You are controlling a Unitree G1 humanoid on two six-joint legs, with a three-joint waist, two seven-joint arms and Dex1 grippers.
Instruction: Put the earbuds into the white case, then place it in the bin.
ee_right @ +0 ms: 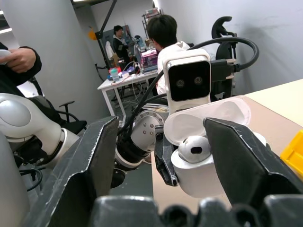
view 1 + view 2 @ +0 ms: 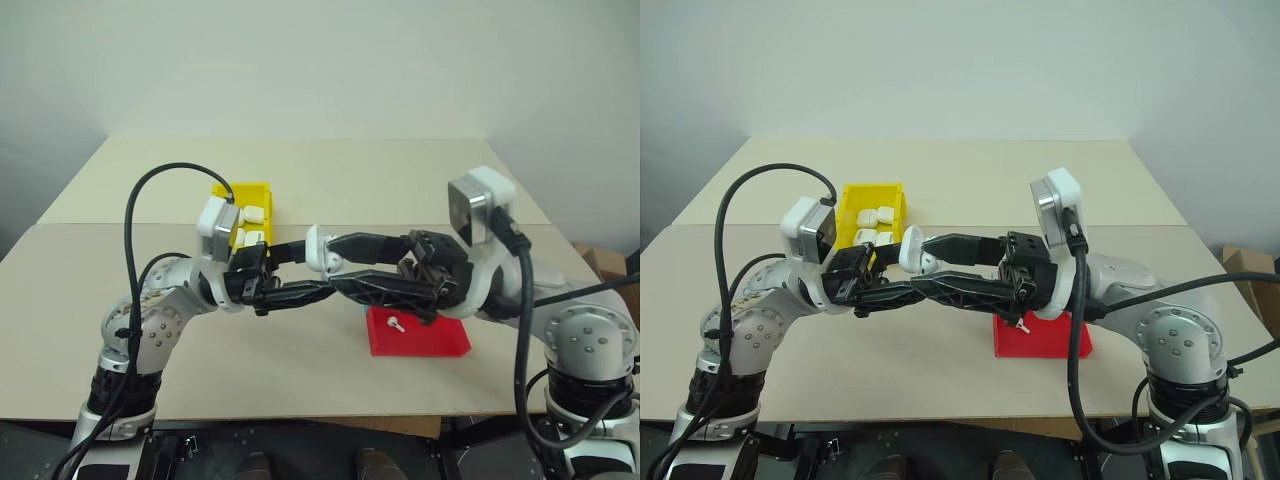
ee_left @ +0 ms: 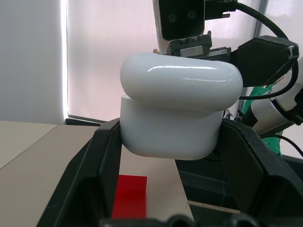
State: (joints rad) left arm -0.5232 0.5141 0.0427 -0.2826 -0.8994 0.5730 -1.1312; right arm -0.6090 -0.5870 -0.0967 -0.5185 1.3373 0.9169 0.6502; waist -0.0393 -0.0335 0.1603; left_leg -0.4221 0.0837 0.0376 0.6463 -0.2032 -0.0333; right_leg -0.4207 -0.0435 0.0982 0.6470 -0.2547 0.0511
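So our left gripper (image 3: 170,156) is clamped tight on the white case (image 3: 177,111), held up over the table (image 2: 330,170) with its lid flipped open toward our right gripper (image 1: 163,151), whose fingers stand apart, empty, either side of it. One of the earbuds (image 1: 194,147) sits inside; another (image 2: 396,324) lies on the red tray (image 2: 415,338) just below the right gripper, so that arm's nearer. The bin (image 2: 872,205) is behind the left arm.

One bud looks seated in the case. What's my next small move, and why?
Probably draw the right gripper back and go for the earbud lying on the red tray. Its fingers stand open on either side of the white case, which the left gripper clamps with the lid up and one bud in place, so another bud seems due.
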